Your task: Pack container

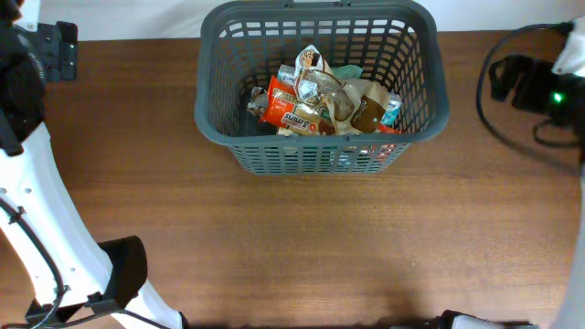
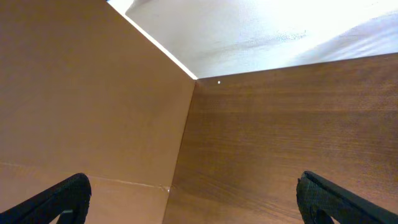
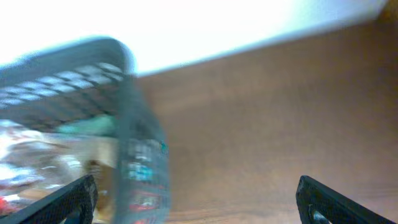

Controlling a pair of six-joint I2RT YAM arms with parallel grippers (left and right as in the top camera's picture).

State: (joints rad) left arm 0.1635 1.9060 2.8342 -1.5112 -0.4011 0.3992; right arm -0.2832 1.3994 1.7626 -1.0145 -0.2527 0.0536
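Dark grey slotted plastic basket [image 1: 320,157]: stiff, probably light; grab rim. Left end effector [image 2: 194,199], right end effector [image 3: 196,199] splayed wide, empty.

Left hand [image 2: 193,190] splayed; right hand [image 3: 196,190] likewise (both wide).

The container [image 1: 311,157] stands on the surface [image 1: 302,247], toward its far edge. Packets [image 1: 320,105] lie heaped inside, toward its middle.

- Left arm [image 1: 41,215]: glossy white links with black joint housings and a thin black cable [image 1: 20,227] along it.
- Right arm [image 1: 544,87]: black housing with a small green light [image 1: 556,98], and looping black cables [image 1: 484,96].
- Left gripper [image 2: 196,202] and right gripper [image 3: 199,202]: matte black, rounded fingertips.
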